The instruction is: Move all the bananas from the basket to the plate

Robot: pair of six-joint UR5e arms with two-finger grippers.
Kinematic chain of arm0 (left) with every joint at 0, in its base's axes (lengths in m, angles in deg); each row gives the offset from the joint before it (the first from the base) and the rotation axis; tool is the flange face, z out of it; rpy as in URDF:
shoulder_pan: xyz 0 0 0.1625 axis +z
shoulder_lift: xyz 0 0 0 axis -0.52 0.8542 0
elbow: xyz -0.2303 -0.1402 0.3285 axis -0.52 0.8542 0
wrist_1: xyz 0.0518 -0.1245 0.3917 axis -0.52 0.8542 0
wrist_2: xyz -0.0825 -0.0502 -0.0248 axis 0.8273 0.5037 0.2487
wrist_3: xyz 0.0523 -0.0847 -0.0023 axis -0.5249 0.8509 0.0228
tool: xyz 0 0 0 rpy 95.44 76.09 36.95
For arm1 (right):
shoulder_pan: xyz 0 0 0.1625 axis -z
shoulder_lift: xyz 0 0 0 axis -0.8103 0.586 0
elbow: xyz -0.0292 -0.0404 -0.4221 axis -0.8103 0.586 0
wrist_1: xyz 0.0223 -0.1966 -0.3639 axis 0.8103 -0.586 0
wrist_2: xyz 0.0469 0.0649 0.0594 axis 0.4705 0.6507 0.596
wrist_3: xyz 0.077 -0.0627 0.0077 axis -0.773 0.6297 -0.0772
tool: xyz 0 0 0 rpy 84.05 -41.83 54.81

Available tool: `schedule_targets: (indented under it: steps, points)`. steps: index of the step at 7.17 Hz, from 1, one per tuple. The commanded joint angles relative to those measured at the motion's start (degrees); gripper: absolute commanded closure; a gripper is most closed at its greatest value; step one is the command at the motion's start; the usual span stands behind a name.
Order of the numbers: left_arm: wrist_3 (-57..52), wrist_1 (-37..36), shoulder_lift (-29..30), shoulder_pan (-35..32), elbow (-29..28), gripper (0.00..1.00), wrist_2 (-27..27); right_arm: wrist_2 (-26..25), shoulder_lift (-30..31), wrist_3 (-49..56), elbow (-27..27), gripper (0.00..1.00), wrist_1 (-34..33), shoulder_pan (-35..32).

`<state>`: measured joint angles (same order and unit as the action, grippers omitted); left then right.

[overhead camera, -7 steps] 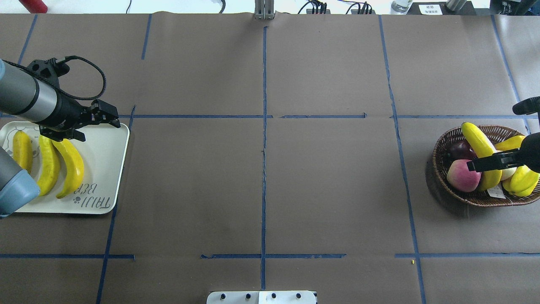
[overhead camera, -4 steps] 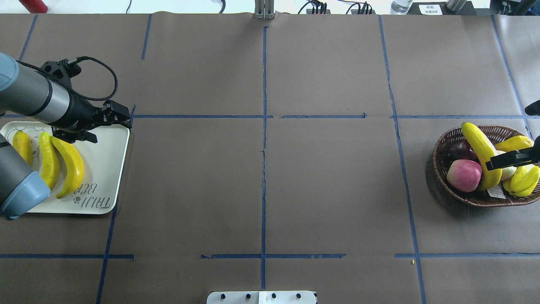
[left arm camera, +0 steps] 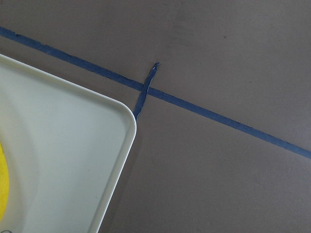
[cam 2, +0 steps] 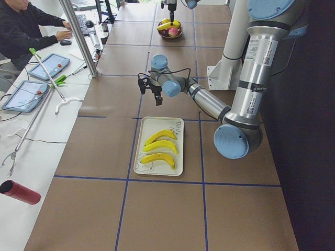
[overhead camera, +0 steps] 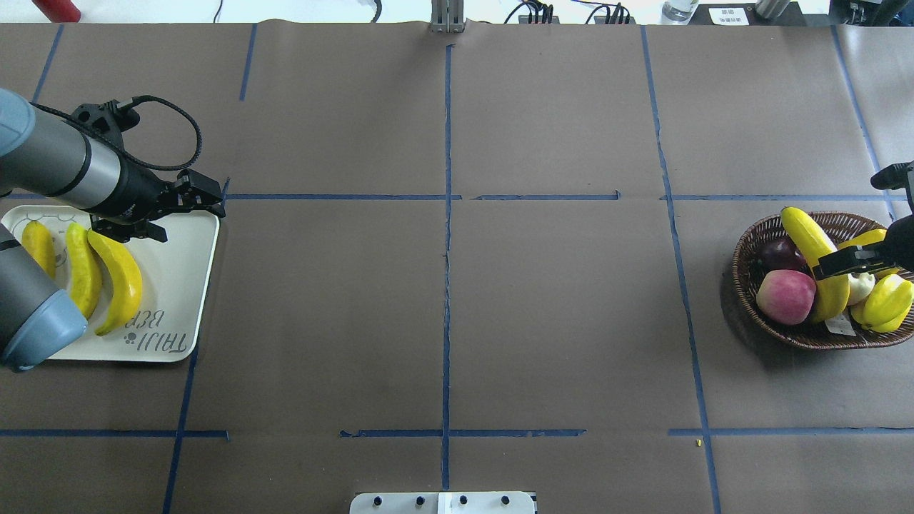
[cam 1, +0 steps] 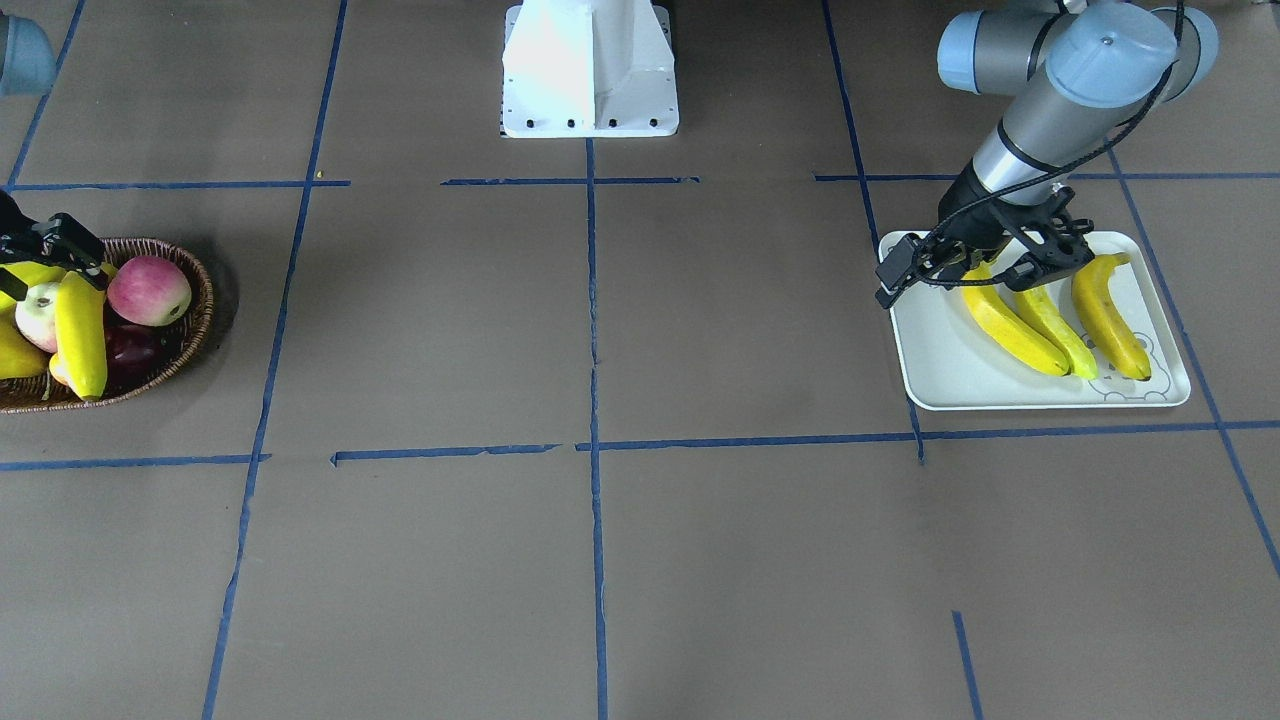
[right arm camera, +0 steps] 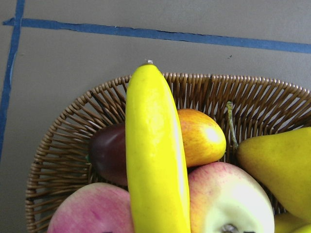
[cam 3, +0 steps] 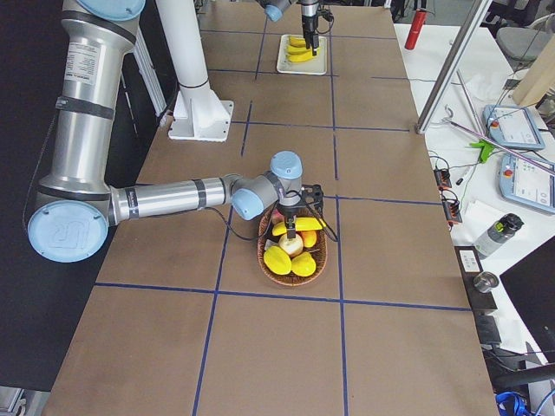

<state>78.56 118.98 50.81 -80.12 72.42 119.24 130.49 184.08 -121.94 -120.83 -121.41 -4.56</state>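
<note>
Over at the left edge of the overhead view, the flat off-white rounded-rectangle tray (overhead camera: pixel 178 285) is carrying three long curved yellow bananas (overhead camera: pixel 121 278) side by side. The left gripper (overhead camera: pixel 136 230) is hovering over their upper ends, jaws spread wide and gripping nothing. At the far right, the oval brown wicker basket (overhead camera: pixel 785 338) is holding the fourth banana (overhead camera: pixel 803 232), one end poking over the rim, beside a pink-red apple (overhead camera: pixel 784 296) and yellow pears (overhead camera: pixel 885 303). The right gripper (overhead camera: pixel 857 260) is hanging just above it, jaws wide and empty.

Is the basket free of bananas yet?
No, one long yellow banana lies in the basket.
</note>
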Motion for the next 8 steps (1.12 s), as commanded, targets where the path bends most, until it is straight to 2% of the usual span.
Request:
schedule_targets:
  steps: [1, 5, 6, 7, 8]
  points:
    - [0.07, 0.0, 0.0, 0.0, 0.09, 0.01, 0.0, -0.17, -0.18, 0.03, 1.25, 0.2, 0.09, 0.24]
    - [0.07, 0.0, 0.0, -0.09, 0.0, 0.01, 0.0, -0.08, -1.06, -0.49, 1.35, 0.19, 0.09, 0.95]
    - [0.07, 0.0, 0.0, -0.09, 0.09, 0.01, 0.0, 0.1, -1.06, -0.49, 1.26, 0.38, 0.09, 0.86]
    - [0.07, 0.0, 0.0, 0.0, 0.09, 0.01, 0.0, 0.1, -1.06, -0.32, 1.17, 0.79, 0.09, 0.86]
    - [0.15, 0.0, 0.09, 0.0, 0.09, 0.01, 0.0, 0.01, -0.89, 0.03, 1.09, 0.95, 0.18, 0.86]
